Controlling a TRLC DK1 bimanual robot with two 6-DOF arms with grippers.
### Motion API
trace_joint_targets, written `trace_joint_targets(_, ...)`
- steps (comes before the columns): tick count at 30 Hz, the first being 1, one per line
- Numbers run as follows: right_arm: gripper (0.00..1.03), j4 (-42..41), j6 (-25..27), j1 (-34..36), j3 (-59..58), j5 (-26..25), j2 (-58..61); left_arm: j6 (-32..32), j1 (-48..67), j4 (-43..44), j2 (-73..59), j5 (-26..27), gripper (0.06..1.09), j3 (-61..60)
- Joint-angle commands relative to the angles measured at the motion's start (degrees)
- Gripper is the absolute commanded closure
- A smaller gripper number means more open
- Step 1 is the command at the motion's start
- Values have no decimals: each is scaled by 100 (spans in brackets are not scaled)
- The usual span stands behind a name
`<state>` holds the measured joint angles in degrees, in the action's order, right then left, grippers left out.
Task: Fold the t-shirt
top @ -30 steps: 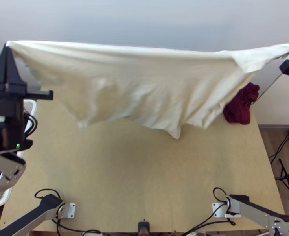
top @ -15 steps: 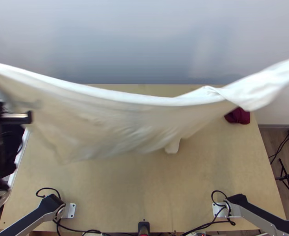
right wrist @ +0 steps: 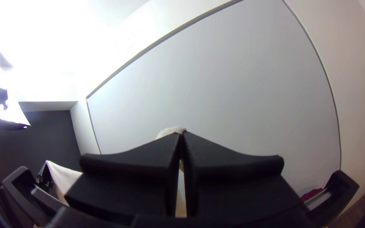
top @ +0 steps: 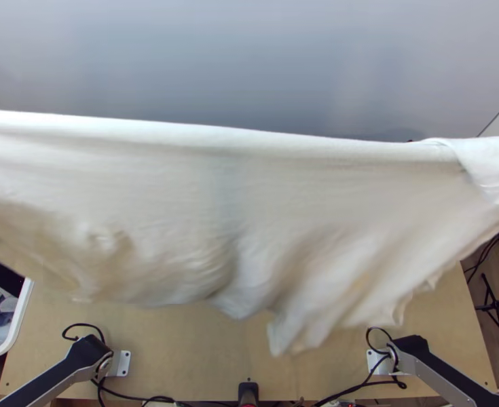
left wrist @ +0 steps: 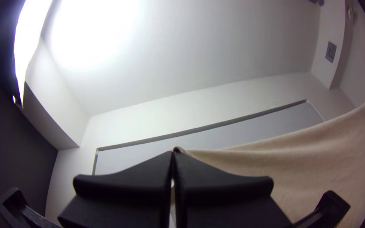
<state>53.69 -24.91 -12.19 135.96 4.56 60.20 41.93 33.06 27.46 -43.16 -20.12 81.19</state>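
Observation:
The cream-white t-shirt [top: 249,203] hangs stretched in the air above the table, its upper edge running across the whole top view and its loose lower part blurred and rippled. In the left wrist view my left gripper [left wrist: 173,154] is shut on one corner of the shirt [left wrist: 317,164], whose edge stretches away taut. In the right wrist view my right gripper [right wrist: 181,133] is shut on another part of the shirt [right wrist: 170,131]; the fingers hide most of the cloth there.
Below the cloth lies the wooden table [top: 201,353]. A white bin [top: 11,332] with grey and blue cloths stands at its left edge. A dark red cloth [right wrist: 311,194] is visible in the right wrist view. Between the arm bases is a small black device [top: 248,392].
The shirt has spread wider across the top view, its lower edge nearer the arm bases. The left gripper has moved out past that view's left edge, the right one past its right edge.

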Motion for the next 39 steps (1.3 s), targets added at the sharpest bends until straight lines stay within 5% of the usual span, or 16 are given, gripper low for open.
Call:
trace_joint_targets(1,100,326,-67,102,53,63,-97,-414,-1,-417,97,-177,105,248)
trace_joint_targets(9,100,1398,548,6,-1300,63,-299,-2137,-10,-2535,1029,-326,105,-833)
trace_joint_targets(18,100,739,1445,146,-4359,-7,-1187,-2286,-80,-2245,2145,-335,105,-3478)
trace_joint_targets(24,100,-702,1787,542,-5756,-7,-1037,-1794,-397,-584,1609,-89,105,-4542)
trace_joint_targets(31,100,-2732,1770,471,-6978,1,0,-2611,-1838,400,-255,843,105,-4427)
trace_joint_targets(39,100,-4534,1770,454,-6908,-34,2118,-2805,-2304,1226,-2821,913,105,-3434)
